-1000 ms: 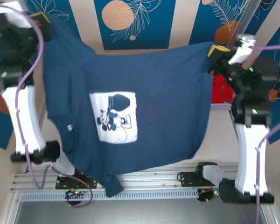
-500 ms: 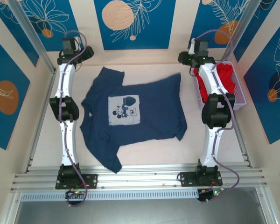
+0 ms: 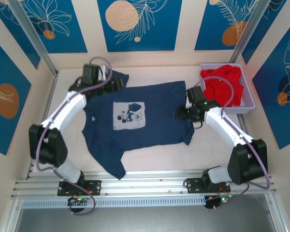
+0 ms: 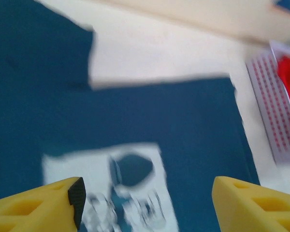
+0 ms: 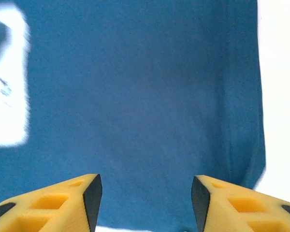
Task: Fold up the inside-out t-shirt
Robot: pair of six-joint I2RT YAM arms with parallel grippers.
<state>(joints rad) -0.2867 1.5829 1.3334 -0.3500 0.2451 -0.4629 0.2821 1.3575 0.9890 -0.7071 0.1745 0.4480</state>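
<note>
- Left arm [image 3: 67,108]: rising from its base at the near left, elbow pushed out to the left, forearm slanting away and inward, wrist turned toward the right.
- Left jaws: spread apart, clamped on nothing; yellow fingers [image 4: 48,203] wide at the two bottom corners of the left wrist view, which is blurred.
- Directly under the left jaws: the far sleeve [image 3: 117,78] of the navy t-shirt [image 3: 154,111], spread flat on the desk [image 3: 154,154].
- Ahead of the left jaws and between their fingers: the white print [image 3: 128,115] with a cartoon mouse, facing up.
- Further ahead of the left jaws and off to their right: bare desk past the shirt's edge, then a lilac basket [image 3: 246,107] holding a red garment [image 3: 222,87].
- Right arm [image 3: 227,128]: elbow folded out to the near right, forearm reaching away and inward to the left, wrist low over the shirt's right-hand edge.
- Right jaws: also apart, gripping nothing; in the right wrist view, yellow fingers with dark inner pads at the bottom, plain navy cloth in the gap.
- Under the right jaws: mostly smooth cloth, with a fold along its right edge.
- To the left of the right jaws: the white print, cut off by the edge of the wrist view.
- To the right of the right jaws: the shirt's straight edge, then pale desk.
- Well away from both pairs of jaws, toward the arm bases: the shirt's other sleeve, pointing at the near edge of the desk.
- Whether either pair of jaws touches the cloth: neither does.
</note>
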